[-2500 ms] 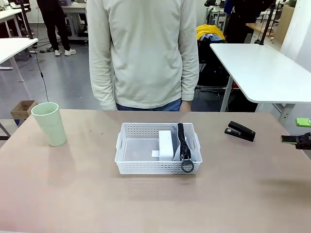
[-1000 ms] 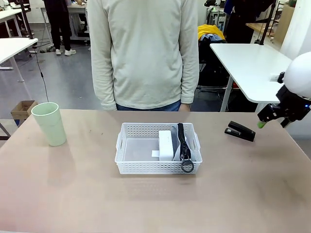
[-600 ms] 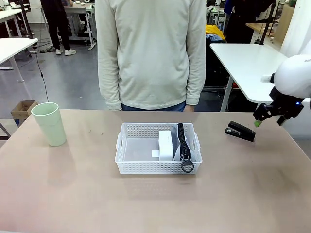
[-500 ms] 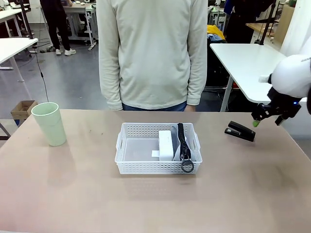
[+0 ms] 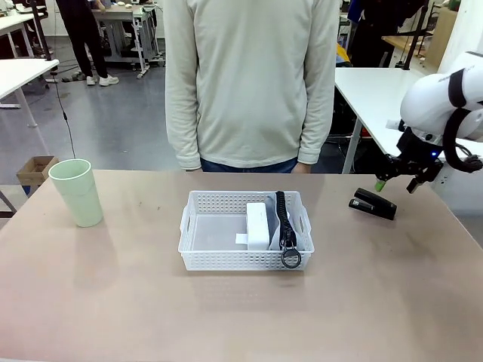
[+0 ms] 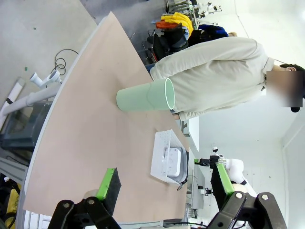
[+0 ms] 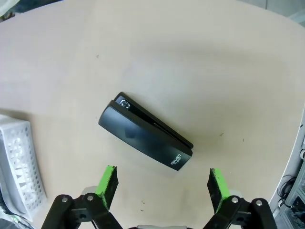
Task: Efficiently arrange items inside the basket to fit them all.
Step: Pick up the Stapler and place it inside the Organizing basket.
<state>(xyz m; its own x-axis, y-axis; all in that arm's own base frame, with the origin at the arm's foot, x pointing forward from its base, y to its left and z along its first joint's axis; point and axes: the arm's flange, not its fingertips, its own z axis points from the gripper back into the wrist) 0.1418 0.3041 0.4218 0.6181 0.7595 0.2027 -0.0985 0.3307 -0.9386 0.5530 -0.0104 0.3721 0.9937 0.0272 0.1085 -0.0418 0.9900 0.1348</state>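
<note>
Clearly the right end effector (image 5: 395, 183) is the nearer one: it hangs just above the stapler (image 5: 373, 204), fingers (image 7: 107, 182) spread wide with nothing between them. The stapler lies flat on the tabletop (image 5: 377, 286), right of the basket (image 5: 198, 226) and apart from it. In the right wrist view its long axis runs diagonally across the gap between the fingers, so I judge a wrist turn is needed before closing across its narrow sides. It is a glossy black wedge, hard and smooth. The left end effector (image 6: 165, 183), also spread and empty, sits well away beyond the pale green cup (image 5: 77, 192).
</note>
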